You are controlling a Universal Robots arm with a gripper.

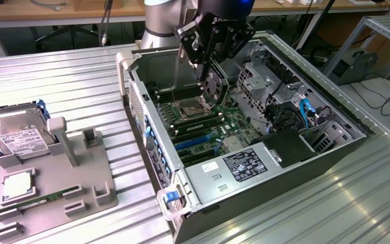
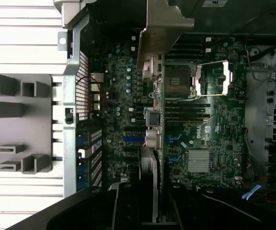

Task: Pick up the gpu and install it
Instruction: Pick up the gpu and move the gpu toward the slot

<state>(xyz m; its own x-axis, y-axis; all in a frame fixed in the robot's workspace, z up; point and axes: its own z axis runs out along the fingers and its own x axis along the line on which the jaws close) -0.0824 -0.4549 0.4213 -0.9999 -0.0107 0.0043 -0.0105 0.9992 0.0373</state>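
Note:
The gpu (image 1: 213, 87) hangs edge-on over the open computer case (image 1: 156, 152), and its dark round fan shows just below my gripper (image 1: 207, 63). The gripper is shut on the gpu's upper edge. The card sits above the motherboard (image 1: 232, 124), near the CPU socket (image 1: 191, 108), and does not touch the board. In the wrist view the gpu (image 2: 156, 143) is a thin green edge running across the board. Its pale metal end bracket (image 2: 161, 28) lies towards the case's rear wall. The blue expansion slots (image 2: 133, 140) lie under the card.
On the exterior view's left, a grey fixture tray (image 1: 79, 195) holds a silver hard drive (image 1: 18, 134), a CPU (image 1: 17, 184) and a slim memory stick (image 1: 38, 199). Inside the case are a power supply (image 1: 249, 165), drive cages (image 1: 266, 76) and cables (image 1: 306, 114). The table is ribbed metal (image 1: 59, 76).

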